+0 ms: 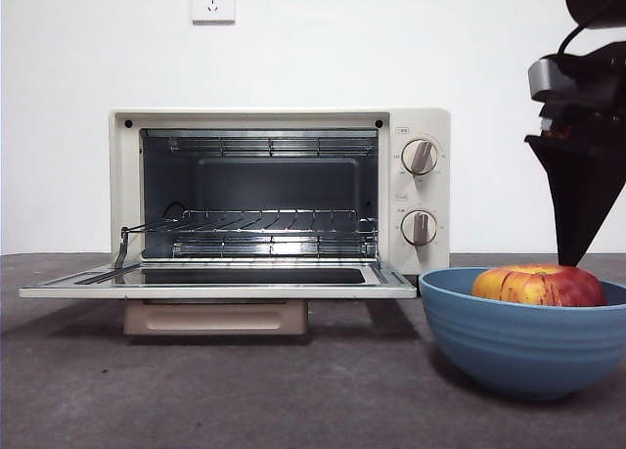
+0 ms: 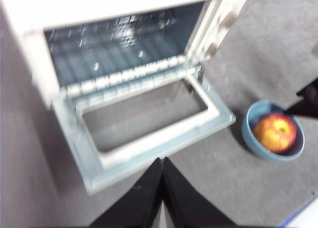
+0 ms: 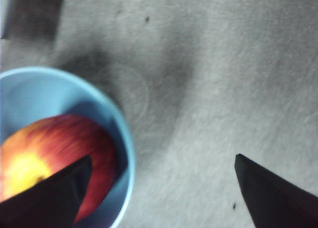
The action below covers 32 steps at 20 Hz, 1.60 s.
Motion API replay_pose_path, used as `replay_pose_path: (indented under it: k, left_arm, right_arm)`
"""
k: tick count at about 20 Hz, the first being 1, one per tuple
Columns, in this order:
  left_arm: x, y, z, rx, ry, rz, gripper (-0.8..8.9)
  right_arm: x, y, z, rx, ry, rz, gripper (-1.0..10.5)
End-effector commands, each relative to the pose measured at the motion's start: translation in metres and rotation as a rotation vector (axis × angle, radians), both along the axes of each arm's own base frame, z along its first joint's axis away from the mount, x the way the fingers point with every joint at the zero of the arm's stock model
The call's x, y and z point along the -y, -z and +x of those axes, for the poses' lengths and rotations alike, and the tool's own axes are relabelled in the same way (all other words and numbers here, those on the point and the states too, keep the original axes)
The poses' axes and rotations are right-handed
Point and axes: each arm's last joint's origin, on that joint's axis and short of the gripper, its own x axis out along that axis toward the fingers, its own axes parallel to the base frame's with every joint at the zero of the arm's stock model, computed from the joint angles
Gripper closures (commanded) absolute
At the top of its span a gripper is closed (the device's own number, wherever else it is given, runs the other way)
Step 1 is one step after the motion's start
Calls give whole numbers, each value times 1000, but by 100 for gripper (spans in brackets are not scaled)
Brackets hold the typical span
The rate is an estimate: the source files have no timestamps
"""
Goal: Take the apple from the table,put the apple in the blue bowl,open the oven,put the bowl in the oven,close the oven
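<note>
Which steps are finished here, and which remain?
Done: the apple lies in the blue bowl, and the oven door hangs open. In hand: the right gripper, open, straddles the bowl's rim; the left gripper is shut. Left: bowl into oven, door closed.

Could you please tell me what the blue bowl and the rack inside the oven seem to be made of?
The blue bowl looks like matte plastic or glazed ceramic: even colour, soft ridges, little glare; I cannot tell which. The rack inside the oven looks like bare metal wire: thin, silvery bars catching light.
</note>
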Motion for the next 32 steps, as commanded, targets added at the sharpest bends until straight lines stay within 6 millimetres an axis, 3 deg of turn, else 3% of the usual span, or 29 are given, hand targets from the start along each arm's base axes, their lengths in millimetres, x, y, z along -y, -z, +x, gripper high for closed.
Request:
replay_pose_path:
  k: [1,6,10,15,19,23,28,32]
  left_arm:
    - [-4,12,-16,-12,-29,-37,807]
    - [-13,42,-49,-45,-77,-98,807]
    - [-17,44,-66,-26,-89,-124,807]
    - [-18,44,-68,-24,-91,-129,807]
    - [-18,44,-68,-19,-89,-126,807]
    - [-18,44,-67,-14,-87,-124,807]
    - [-17,42,-66,8,-83,-126,807]
    - [-17,42,-66,14,-76,-117,807]
  right_arm:
    - [-2,4,6,16,-21,1,543]
    - [-7,18,16,-27,-52,29,661]
    - [-11,27,23,-45,-70,74,776]
    - [-12,27,22,-53,-85,102,945]
    - [-14,24,22,-51,-88,151,945]
    - [-25,1,19,13,-88,225,945]
    - [-57,-41,19,102,-135,295,945]
    - [-82,-62,32,182,-89,322,945]
